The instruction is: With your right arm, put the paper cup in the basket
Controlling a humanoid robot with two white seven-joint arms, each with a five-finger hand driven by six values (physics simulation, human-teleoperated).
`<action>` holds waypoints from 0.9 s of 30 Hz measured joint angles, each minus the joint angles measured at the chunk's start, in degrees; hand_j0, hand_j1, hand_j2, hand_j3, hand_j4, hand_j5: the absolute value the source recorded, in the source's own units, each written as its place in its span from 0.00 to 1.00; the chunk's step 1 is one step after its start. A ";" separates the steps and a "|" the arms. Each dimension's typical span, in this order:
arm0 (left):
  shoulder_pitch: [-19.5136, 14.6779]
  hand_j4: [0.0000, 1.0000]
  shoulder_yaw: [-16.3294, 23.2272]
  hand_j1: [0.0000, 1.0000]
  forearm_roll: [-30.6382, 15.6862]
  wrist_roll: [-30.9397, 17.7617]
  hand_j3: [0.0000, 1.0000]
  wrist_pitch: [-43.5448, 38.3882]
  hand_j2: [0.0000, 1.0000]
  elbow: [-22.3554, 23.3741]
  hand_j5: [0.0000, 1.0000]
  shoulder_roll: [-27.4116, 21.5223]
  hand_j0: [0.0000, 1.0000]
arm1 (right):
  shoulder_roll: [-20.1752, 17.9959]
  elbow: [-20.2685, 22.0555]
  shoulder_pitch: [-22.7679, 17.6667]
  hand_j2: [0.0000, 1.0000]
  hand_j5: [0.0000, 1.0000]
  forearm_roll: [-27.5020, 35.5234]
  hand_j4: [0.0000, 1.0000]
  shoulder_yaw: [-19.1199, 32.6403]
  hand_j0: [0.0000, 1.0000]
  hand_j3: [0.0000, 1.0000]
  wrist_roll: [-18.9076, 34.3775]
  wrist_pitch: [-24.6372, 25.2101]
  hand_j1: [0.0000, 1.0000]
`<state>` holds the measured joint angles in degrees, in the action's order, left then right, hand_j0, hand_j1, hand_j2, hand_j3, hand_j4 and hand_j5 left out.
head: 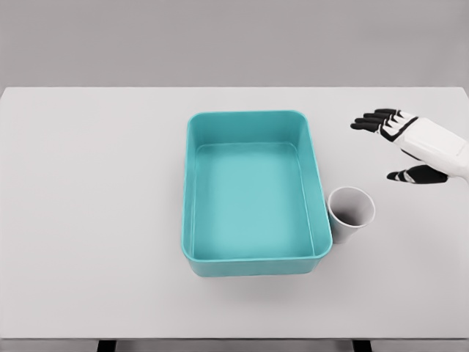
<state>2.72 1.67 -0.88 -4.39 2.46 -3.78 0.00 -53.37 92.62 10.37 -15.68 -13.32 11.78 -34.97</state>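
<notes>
Currently the right hand, fingers spread and empty, hovers above-right of the white paper cup; lower it leftward, wrapping the wall, clear of the adjacent teal plastic basket.

basket: smooth teal plastic, faint sheen. paper cup: matt white paper. table: smooth matt pale grey. right hand: glossy white shell, black fingers.
</notes>
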 measured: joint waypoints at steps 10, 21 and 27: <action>0.00 1.00 0.00 1.00 0.00 0.00 1.00 0.00 1.00 -0.01 1.00 0.00 1.00 | -5.65 -5.51 -7.56 1.00 1.00 27.88 1.00 -3.53 1.00 1.00 -0.04 -0.12 1.00; 0.00 1.00 0.00 1.00 0.00 0.00 1.00 0.00 1.00 0.00 1.00 0.00 1.00 | -7.93 -6.12 -10.72 1.00 1.00 56.71 1.00 -15.36 1.00 1.00 0.05 -0.07 1.00; 0.00 1.00 0.00 1.00 0.00 0.00 1.00 0.00 1.00 0.00 1.00 0.00 1.00 | -8.07 -6.08 -11.87 1.00 1.00 56.60 1.00 -17.92 1.00 1.00 0.32 -0.06 1.00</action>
<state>2.72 1.67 -0.88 -4.39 2.46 -3.78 0.00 -61.44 86.54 -1.49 40.92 -31.24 12.10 -35.03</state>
